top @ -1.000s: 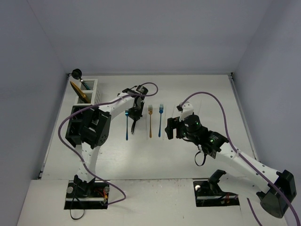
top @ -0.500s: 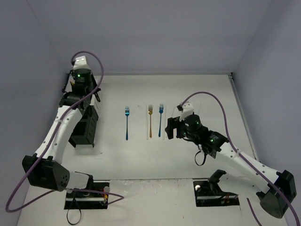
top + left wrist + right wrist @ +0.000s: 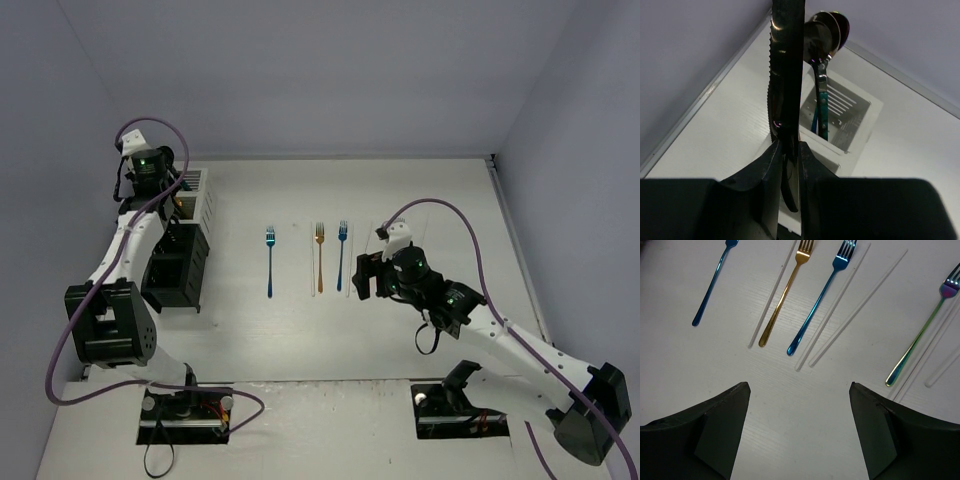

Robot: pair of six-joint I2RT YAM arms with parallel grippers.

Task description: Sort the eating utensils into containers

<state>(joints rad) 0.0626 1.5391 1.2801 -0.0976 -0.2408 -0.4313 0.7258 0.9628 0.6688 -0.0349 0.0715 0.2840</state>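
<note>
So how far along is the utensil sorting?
Done: spoons stand in a white caddy. In hand: the left claw grips a dark knife by that caddy. Left: a blue fork, gold fork, second blue fork, iridescent fork and chopsticks lie on the table by the open right claw.

Caddies [image 3: 183, 268] in row along left edge; forks [image 3: 320, 258] side by side to right (chopsticks [image 3: 772, 294] between them).

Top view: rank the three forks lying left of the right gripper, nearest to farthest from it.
1. Right blue fork, just left of the right gripper.
2. Gold fork, in the middle of the three.
3. Left blue fork, farthest left, set apart from the other two.
</note>
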